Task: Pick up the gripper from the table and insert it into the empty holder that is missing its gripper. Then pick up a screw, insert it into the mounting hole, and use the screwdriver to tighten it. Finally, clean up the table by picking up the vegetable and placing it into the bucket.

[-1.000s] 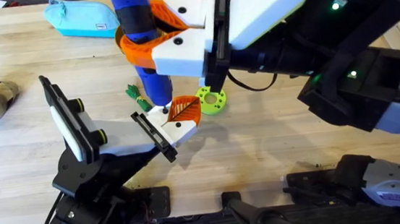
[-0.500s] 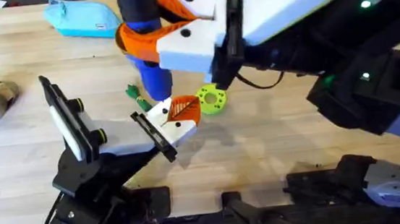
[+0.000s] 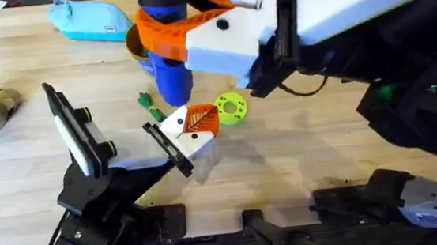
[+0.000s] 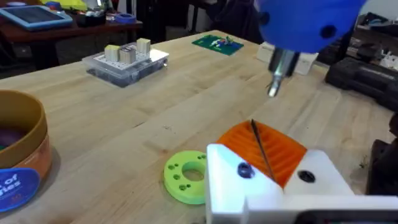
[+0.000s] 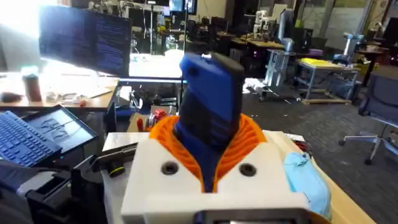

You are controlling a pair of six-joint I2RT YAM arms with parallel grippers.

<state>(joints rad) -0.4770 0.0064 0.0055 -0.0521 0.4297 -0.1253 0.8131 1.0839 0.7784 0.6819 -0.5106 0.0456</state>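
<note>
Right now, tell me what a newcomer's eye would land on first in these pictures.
First, the screwdriver, its thick blue handle clamped in the right gripper and held upright above the table's middle, with its metal tip clear of the work in the left wrist view. Below it sits the gripper, orange ribbed tip up, seated in the white holder. Beside that lie a lime-green disc and the small green vegetable.

The table [image 3: 301,155] is pale matt wood. The screwdriver [image 3: 167,63] clamped in the right gripper [image 3: 194,25] has a smooth blue plastic handle and shiny metal tip.
</note>
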